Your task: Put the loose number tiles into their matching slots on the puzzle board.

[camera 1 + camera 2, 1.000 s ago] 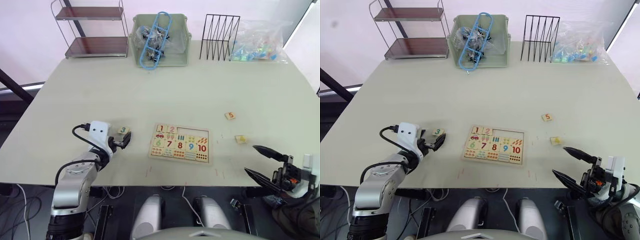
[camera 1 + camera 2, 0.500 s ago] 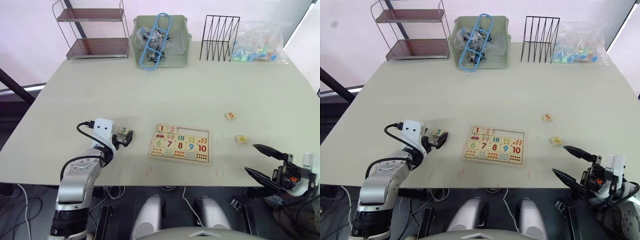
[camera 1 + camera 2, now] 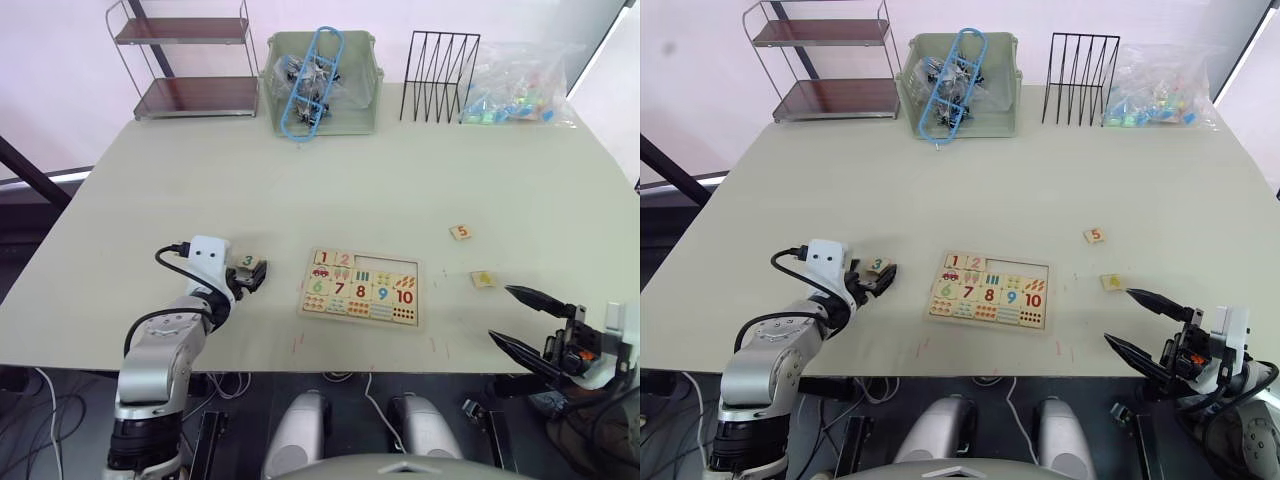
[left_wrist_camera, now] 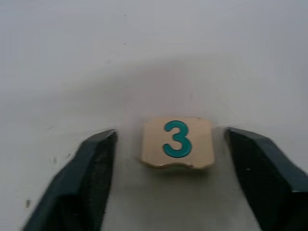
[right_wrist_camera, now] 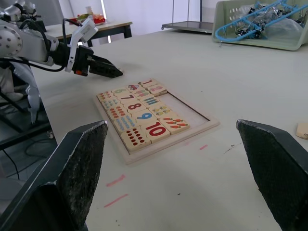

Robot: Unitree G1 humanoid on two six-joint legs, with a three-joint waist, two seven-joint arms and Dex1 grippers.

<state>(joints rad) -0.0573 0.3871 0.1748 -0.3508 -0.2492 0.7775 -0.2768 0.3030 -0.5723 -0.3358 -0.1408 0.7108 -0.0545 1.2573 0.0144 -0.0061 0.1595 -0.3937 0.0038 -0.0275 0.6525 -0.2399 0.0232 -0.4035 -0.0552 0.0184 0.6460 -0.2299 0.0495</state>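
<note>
**Left end effector straddles the 3 tile, right one idle at the counter edge**

The left end effector (image 4: 178, 144) sits low on the counter (image 3: 330, 180), its two black fingers (image 4: 86, 183) spread wide with the 3 tile (image 4: 177, 142) lying flat between them. There is a gap on each side, so neither finger touches the tile. This tile rests on the counter just left of the board (image 3: 361, 287).

The board lies near the front edge of the counter. Tiles 1 and 2 fill the left end of its top row, and the rest of that row's slots (image 3: 385, 265) look bare; the lower rows are filled, 6 through 10.

The 5 tile (image 3: 460, 232) lies on the counter to the right of the board, and another tile (image 3: 482, 279), its digit too small to read, lies nearer the front edge.

The right end effector (image 3: 525, 320) hangs over the counter's front right part, fingers wide apart, holding nothing.
</note>
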